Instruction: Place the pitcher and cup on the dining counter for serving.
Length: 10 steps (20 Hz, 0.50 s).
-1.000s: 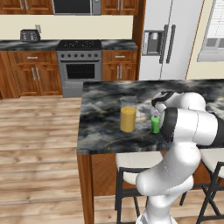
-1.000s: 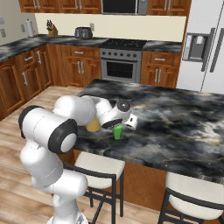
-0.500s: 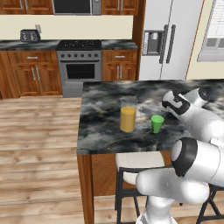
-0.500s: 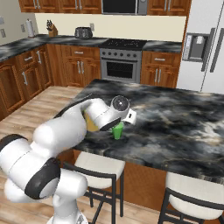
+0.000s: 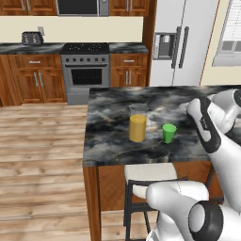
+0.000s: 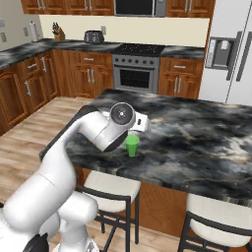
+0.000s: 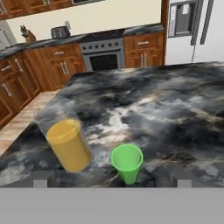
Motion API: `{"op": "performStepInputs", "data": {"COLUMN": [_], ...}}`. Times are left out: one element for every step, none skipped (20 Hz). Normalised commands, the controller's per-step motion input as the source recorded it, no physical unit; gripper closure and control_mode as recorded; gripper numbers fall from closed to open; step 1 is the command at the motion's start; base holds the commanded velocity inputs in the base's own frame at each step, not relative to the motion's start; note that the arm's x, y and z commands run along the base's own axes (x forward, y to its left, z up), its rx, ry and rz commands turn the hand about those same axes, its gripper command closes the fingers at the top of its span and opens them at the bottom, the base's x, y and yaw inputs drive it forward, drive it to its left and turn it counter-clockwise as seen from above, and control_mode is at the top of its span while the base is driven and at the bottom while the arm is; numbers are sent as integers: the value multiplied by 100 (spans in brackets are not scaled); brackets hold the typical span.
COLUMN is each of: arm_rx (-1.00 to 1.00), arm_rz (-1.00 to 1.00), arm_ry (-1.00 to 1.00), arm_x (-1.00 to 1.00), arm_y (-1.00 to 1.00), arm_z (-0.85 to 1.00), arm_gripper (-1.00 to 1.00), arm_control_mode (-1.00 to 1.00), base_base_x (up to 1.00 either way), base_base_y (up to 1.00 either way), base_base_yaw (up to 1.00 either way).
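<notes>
Gripper jaws stand wide apart and hold nothing; in the hand view its two finger tips [image 7: 40, 183] show as small grey stubs at the lower left and lower right of the frame, with both vessels between and above them. In the left base view the hand sits at the right edge of the frame, well apart from the cup.

On the dining counter [image 5: 113, 106] the pitcher [image 5: 137, 127] stands upright near the middle of the frame, its clear rim above the yellow-orange body. Just beside it, to the right and not touching, the cup [image 5: 169, 133] stands upright, mouth up. Both are close to the counter's near edge, above a stool [image 5: 150, 175] with a white seat.

From the right base view the cup [image 6: 131, 145] shows at frame centre, just below the arm's wrist, which hides the pitcher.

From the hand view the pitcher [image 7: 68, 144] is lower left and the cup [image 7: 127, 162] lower centre, on the dark marbled top [image 7: 175, 109]. A stove [image 5: 85, 70] is against the far wall, upper left, and a fridge [image 5: 181, 42] is upper right
</notes>
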Motion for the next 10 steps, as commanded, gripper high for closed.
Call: {"op": "performStepInputs", "data": {"arm_rx": [-12,-13,-14,-14,-16,-18,-19,-19,-23,-25], "arm_rz": [2,2,2,2,2,2,3,4,5,6], "arm_ry": [-6,-1,0,0,0,0,0,0,0,0], "arm_x": [-71,-73,-68,-64,-61,-53,-47,-42,-38,-40], "arm_y": [11,15,20,22,26,31,36,40,44,49], "arm_z": [87,87,90,90,92,90,89,90,81,78], "arm_gripper": [-100,-100,-100,-100,-100,-100,-100,-100,-100,-100], "arm_control_mode": [-100,-100,-100,-100,-100,-100,-100,-100,-100,-100], "base_base_x": [0,0,0,0,0,0,0,0,0,0], "base_base_y": [0,0,0,0,0,0,0,0,0,0], "base_base_yaw": [0,0,0,0,0,0,0,0,0,0]}}
